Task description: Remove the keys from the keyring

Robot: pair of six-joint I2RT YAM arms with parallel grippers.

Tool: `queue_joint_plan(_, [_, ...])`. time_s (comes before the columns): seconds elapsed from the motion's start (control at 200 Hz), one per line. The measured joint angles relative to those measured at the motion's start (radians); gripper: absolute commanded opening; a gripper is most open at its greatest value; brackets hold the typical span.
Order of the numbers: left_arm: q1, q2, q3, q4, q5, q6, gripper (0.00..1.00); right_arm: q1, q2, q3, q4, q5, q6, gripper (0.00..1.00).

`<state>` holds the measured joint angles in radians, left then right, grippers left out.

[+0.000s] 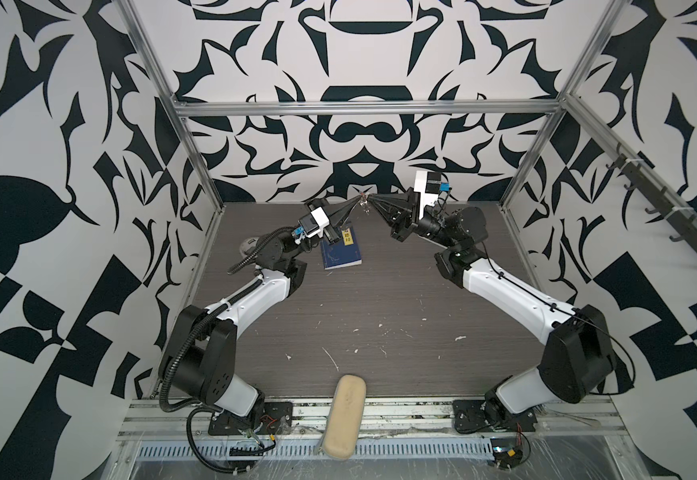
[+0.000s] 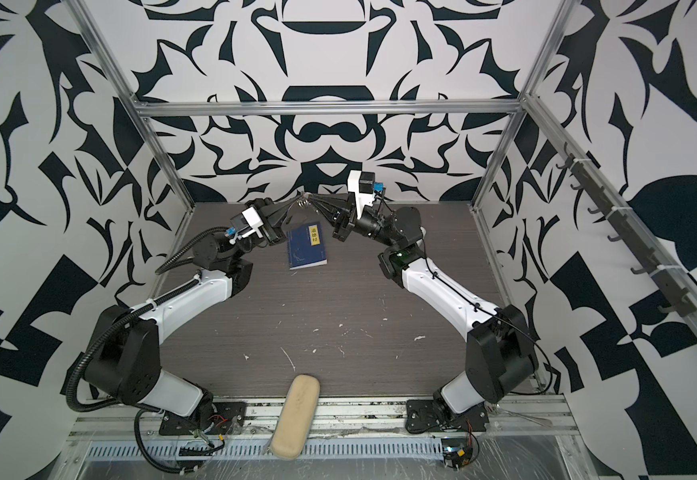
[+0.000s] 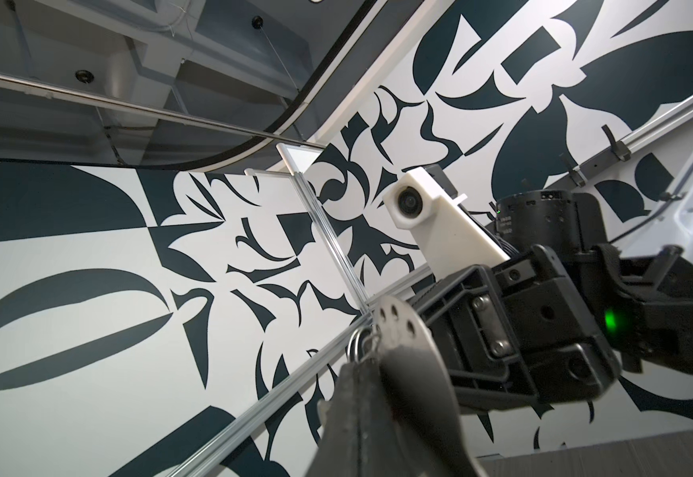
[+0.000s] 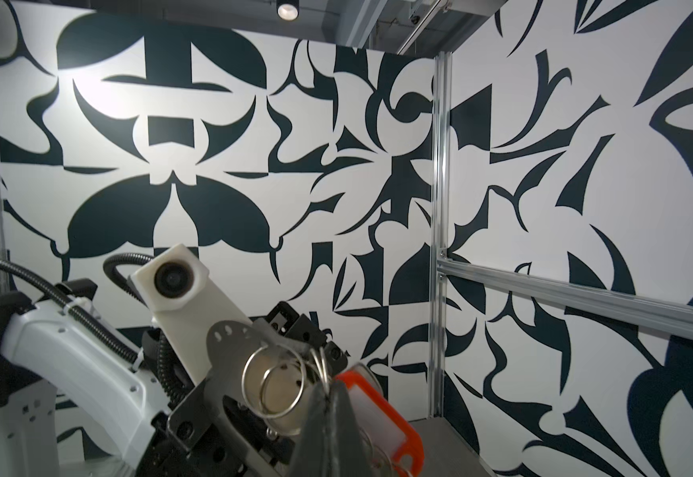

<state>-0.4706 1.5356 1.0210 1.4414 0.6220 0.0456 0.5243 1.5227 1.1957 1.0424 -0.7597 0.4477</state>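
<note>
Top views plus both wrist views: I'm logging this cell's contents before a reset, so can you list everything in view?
keys: one bunch, silvery rings with a red tag, held in the air between both tools, over the table's far edge
book: one, blue with a yellow label, flat on the table, left of centre towards the back
case: one, beige, oblong, lying across the table's front edge and the rail
roundish object: one, greyish, mostly hidden behind the left arm; cannot tell what it is
table: one, dark grey wood grain, white flecks
hook rail: one, dark hooks, right wall
left tool: one, dark, shut on the keys
right tool: one, dark, shut on the keys
</note>
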Motion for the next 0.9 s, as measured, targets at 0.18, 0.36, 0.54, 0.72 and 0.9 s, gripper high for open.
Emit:
queue_joint_plan(0.18, [-0.030,0.018,0.029,-0.007,-0.063,0.042,0.00,0.006,0.022,0.000,0.089,0.064,0.090,0.00])
queue_joint_plan(0.36, [-0.060,0.018,0.057,-0.051,-0.121,0.109,0.00,0.018,0.032,0.000,0.145,0.132,0.152,0.00])
queue_joint_plan(0.54, [-0.084,0.018,0.100,-0.098,-0.161,0.153,0.00,0.036,0.032,0.008,0.176,0.203,0.190,0.00])
queue_joint_plan(0.72, [-0.101,0.003,0.116,-0.309,-0.135,0.268,0.00,0.073,0.023,0.015,0.196,0.306,0.233,0.00])
queue_joint_plan(0.9, [-0.178,-0.011,0.099,-0.678,-0.081,0.453,0.00,0.111,-0.052,-0.005,0.126,0.346,0.246,0.00])
